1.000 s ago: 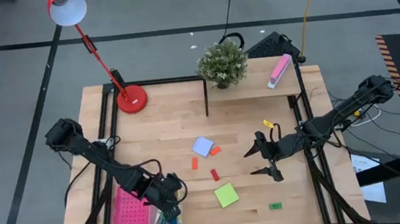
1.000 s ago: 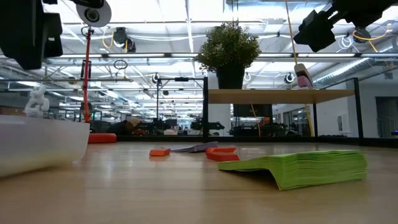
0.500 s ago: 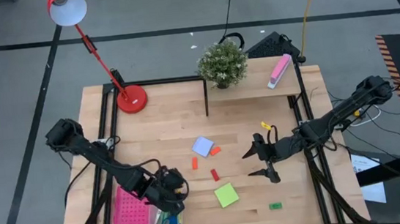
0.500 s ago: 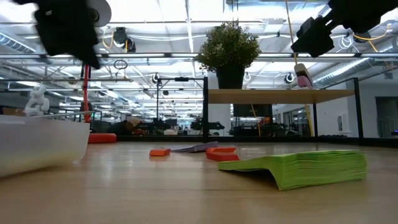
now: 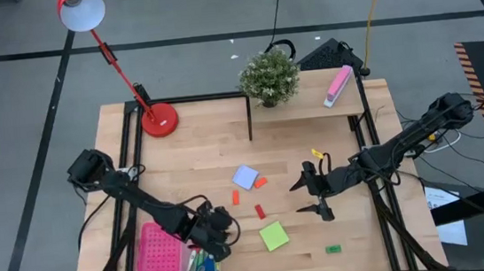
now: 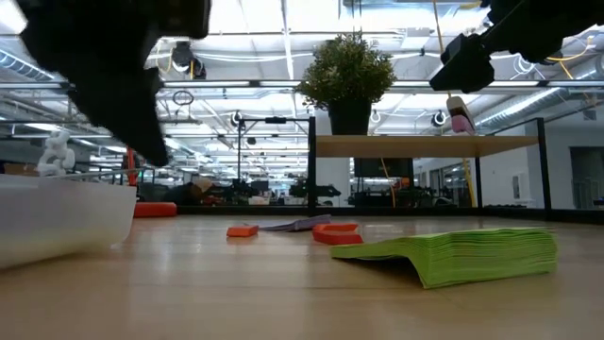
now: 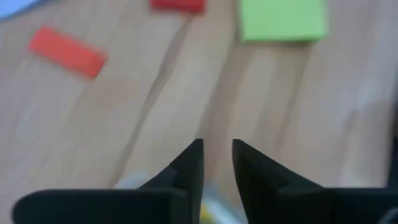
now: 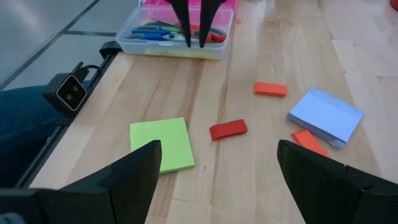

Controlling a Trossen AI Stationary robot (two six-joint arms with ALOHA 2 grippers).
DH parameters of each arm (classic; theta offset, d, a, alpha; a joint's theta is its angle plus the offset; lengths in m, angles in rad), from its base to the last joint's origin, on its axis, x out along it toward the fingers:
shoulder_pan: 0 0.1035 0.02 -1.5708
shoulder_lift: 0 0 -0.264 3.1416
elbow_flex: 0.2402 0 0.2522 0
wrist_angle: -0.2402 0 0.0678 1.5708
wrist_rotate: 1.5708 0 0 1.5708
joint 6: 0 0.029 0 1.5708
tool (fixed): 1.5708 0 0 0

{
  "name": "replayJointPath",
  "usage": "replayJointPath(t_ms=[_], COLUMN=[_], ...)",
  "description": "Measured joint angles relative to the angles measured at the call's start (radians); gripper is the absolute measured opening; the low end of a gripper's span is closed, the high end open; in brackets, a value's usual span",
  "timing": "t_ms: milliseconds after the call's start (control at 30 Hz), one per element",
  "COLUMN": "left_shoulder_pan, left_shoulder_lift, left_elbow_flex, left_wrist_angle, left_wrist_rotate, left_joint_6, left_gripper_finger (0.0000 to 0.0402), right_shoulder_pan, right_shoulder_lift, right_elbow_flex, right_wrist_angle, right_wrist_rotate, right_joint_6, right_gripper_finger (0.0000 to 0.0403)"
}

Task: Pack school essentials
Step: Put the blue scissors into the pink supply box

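Green note pad flat on tabletop, left gripper jaws nearly pressed together beside scissors, right gripper jaws spread, empty.

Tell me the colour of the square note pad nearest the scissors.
Green note pad; clearest in the right wrist view.

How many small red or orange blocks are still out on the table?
3. An orange block lies left of the pale-blue note pad, another orange block touches that pad's right edge, and a red block sits nearer the green note pad. None look hidden.
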Motion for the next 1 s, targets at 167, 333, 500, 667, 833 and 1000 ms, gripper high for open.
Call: replayJointPath(t_ms=[167, 333, 500, 667, 833, 1000], left_shoulder_pan=[-0.019, -0.037, -0.057, -0.069, -0.085, -0.092], left_shoulder_lift=[0.000, -0.004, -0.017, -0.018, -0.018, 0.000], left_elbow_flex=[0.000, 0.000, 0.000, 0.000, 0.000, -0.001], left_wrist_angle=[-0.064, -0.091, -0.157, -0.210, -0.125, -0.144], left_wrist_rotate=[0.000, 0.004, 0.002, 0.002, -0.036, -0.038], left_joint_6=[-0.025, -0.040, -0.092, -0.155, -0.133, -0.154], left_gripper_finger=[0.0047, 0.0022, 0.0004, 0.0015, 0.0027, 0.0012], right_shoulder_pan=[0.000, 0.000, 0.000, 0.000, 0.000, 0.000], right_shoulder_lift=[0.000, 0.000, 0.000, 0.000, 0.000, 0.000], right_elbow_flex=[0.000, 0.000, 0.000, 0.000, 0.000, 0.000], right_wrist_angle=[0.000, 0.000, 0.000, 0.000, 0.000, 0.000], right_wrist_rotate=[0.002, 0.002, 0.002, 0.001, 0.000, -0.001], right_joint_6=[-0.018, -0.018, -0.016, -0.015, -0.007, -0.007], right_gripper_finger=[0.0314, 0.0314, 0.0314, 0.0314, 0.0314, 0.0314])
